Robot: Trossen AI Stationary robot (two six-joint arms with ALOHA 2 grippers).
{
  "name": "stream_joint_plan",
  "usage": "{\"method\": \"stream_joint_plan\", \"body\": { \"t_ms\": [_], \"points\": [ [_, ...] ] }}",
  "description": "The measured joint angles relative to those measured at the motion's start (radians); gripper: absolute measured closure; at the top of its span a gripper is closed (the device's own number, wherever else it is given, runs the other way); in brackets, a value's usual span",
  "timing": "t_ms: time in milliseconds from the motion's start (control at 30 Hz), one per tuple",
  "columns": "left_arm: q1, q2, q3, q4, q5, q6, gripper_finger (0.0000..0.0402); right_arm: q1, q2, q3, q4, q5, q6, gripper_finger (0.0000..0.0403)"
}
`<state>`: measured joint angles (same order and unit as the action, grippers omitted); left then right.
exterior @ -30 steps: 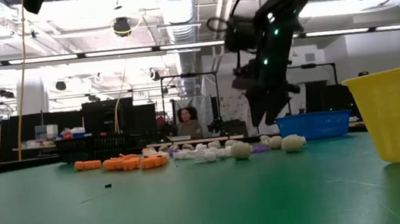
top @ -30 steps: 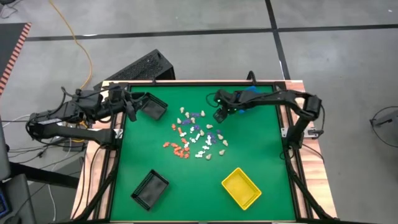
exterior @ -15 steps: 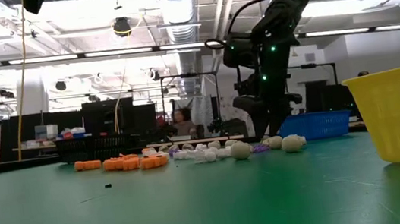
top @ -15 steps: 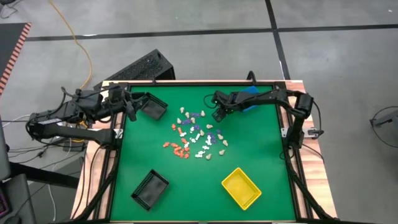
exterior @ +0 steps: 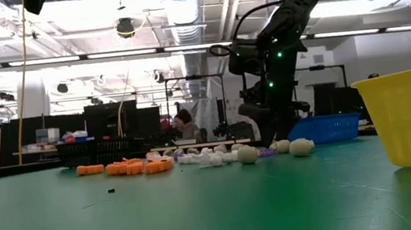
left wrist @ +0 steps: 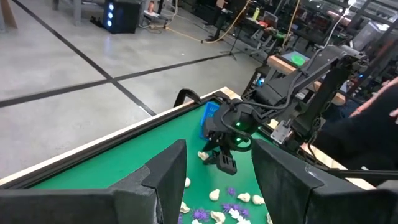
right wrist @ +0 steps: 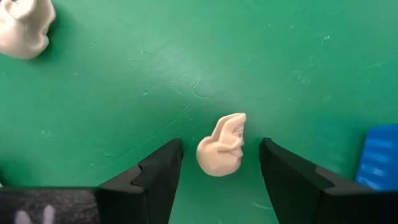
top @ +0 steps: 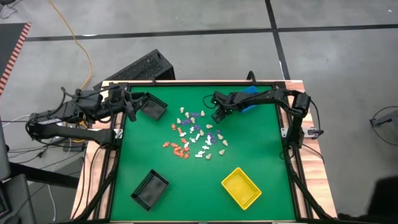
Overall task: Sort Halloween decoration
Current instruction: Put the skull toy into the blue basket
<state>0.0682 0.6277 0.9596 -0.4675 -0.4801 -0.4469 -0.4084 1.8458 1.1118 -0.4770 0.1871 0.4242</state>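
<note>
The Halloween decoration [top: 196, 137] is a loose scatter of tiny orange, white, purple and beige pieces lying on the green mat at the table's middle. My right gripper [top: 217, 116] is at the pile's far right corner, pointing steeply down, low over the mat [exterior: 267, 135]. It is open. In the right wrist view a single beige piece [right wrist: 222, 147] lies on the mat between its two fingers [right wrist: 163, 167], touching neither. My left gripper [top: 132, 107] waits open at the far left, raised beside a black bin [top: 153, 107].
A blue bin [top: 250, 99] stands at the far edge under my right arm, its corner [right wrist: 379, 158] close beside the gripper. A yellow bin [top: 241, 187] is at the near right and a second black bin [top: 150, 188] at the near left. Another beige piece [right wrist: 22, 25] lies nearby.
My right gripper has sunk toward the mat at the pile's far right corner, coming down around the beige piece. The pieces have not moved.
</note>
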Motion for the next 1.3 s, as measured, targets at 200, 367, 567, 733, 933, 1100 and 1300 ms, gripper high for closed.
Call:
{"method": "stream_joint_plan", "body": {
  "t_ms": [200, 367, 567, 733, 933, 1100, 1300],
  "points": [
    [0.000, 0.000, 0.000, -0.017, -0.001, -0.001, 0.0230, 0.001, 0.001, 0.000, -0.001, -0.003, 0.041, 0.0245],
    [0.000, 0.000, 0.000, -0.017, -0.003, 0.011, 0.0230, 0.001, 0.002, -0.001, -0.005, -0.005, 0.047, 0.0290],
    [0.000, 0.000, 0.000, -0.018, -0.003, 0.012, 0.0230, 0.015, 0.004, 0.033, -0.042, -0.005, 0.036, 0.0290],
    [0.000, 0.000, 0.000, -0.018, -0.003, 0.013, 0.0230, 0.021, -0.015, 0.100, -0.090, -0.016, 0.011, 0.0290],
    [0.000, 0.000, 0.000, -0.022, -0.003, 0.014, 0.0230, 0.003, -0.087, 0.143, -0.144, -0.013, -0.017, 0.0285],
    [0.000, 0.000, 0.000, -0.021, -0.003, 0.014, 0.0230, -0.047, -0.188, 0.147, -0.278, -0.004, 0.004, 0.0283],
    [0.000, 0.001, 0.000, -0.022, -0.023, 0.012, 0.0230, -0.129, -0.260, 0.145, -0.476, 0.102, 0.021, 0.0282]
  ]
}}
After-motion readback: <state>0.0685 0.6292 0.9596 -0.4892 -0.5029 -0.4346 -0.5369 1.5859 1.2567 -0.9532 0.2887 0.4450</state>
